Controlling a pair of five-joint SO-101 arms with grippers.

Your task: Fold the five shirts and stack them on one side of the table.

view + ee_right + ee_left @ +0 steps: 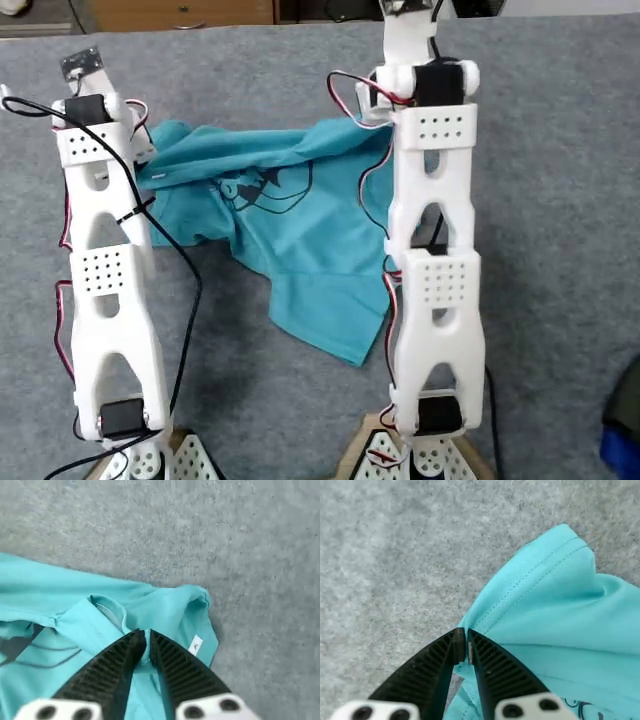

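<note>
Teal cotton T-shirt with dark chest print (300,230) is being gripped at two spots. The left pincer (461,647) is being kept closed on a stitched edge, the right pincer (142,640) closed on a fold just beside the small white tag (196,642), probably so that one edge is being stretched between them for a fold. The rest of the cloth is being left rumpled behind both pincers on the grey felt-covered table (560,200); no stack is being built yet.

The right gripper (145,639) pinches a fold of the teal shirt (165,602) near its white tag (196,642), over the grey tabletop (240,540).
</note>
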